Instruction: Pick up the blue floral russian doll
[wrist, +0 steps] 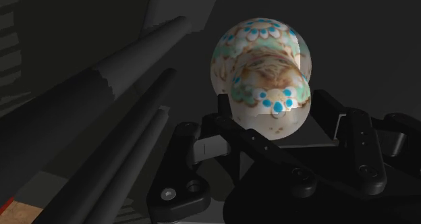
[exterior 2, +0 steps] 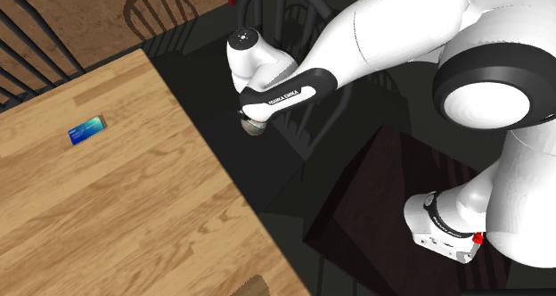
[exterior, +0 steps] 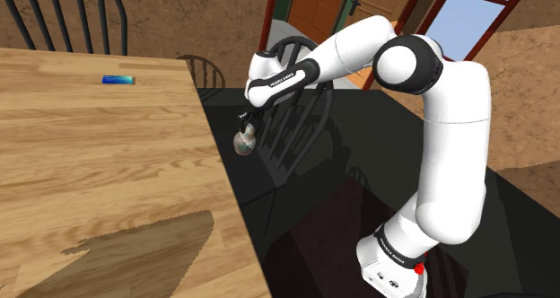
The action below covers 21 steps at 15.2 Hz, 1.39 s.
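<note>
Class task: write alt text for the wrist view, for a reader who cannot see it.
The black end effector clasps a rounded russian doll, cream with blue-dotted floral rings and brown markings. Dark slanted bars lie to the left of it.

This is a dining room in a home. A broad wooden surface [exterior: 90,162] with plank grain takes up the shoulder view's left. A dark spindle-backed chair [exterior: 67,18] stands at its far edge, and a second chair [exterior: 205,70] stands just past its far corner. Beyond them a panelled orange-brown door [exterior: 316,4] sits in a green frame, near a red-framed window [exterior: 458,22] showing blue sky. The walls [exterior: 534,99] are rough brown.
</note>
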### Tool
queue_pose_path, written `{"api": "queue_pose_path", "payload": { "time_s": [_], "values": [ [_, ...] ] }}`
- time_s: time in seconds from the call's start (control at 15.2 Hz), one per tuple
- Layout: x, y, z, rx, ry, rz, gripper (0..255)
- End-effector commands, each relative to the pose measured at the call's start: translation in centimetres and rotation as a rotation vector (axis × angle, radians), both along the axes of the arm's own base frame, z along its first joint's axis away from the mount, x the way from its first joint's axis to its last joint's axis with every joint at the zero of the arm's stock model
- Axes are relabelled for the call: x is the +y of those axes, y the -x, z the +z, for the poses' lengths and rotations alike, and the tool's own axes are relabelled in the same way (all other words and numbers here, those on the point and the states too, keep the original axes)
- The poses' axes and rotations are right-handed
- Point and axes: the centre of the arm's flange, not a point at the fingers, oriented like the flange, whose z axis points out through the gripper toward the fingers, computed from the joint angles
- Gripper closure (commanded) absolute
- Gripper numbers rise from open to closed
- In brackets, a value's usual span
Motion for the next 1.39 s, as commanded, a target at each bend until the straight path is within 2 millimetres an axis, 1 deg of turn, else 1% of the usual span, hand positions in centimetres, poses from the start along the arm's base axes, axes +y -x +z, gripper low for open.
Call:
{"api": "queue_pose_path", "payload": {
  "time_s": [0.0,0.46,1.32],
  "values": [
    [0.0,0.0,-0.1,0.001,0.0,0.0,255],
    [0.0,0.0,-0.1,0.001,0.0,0.0,255],
    [0.0,0.0,6.8,0.001,0.0,0.0,255]
  ]
}}
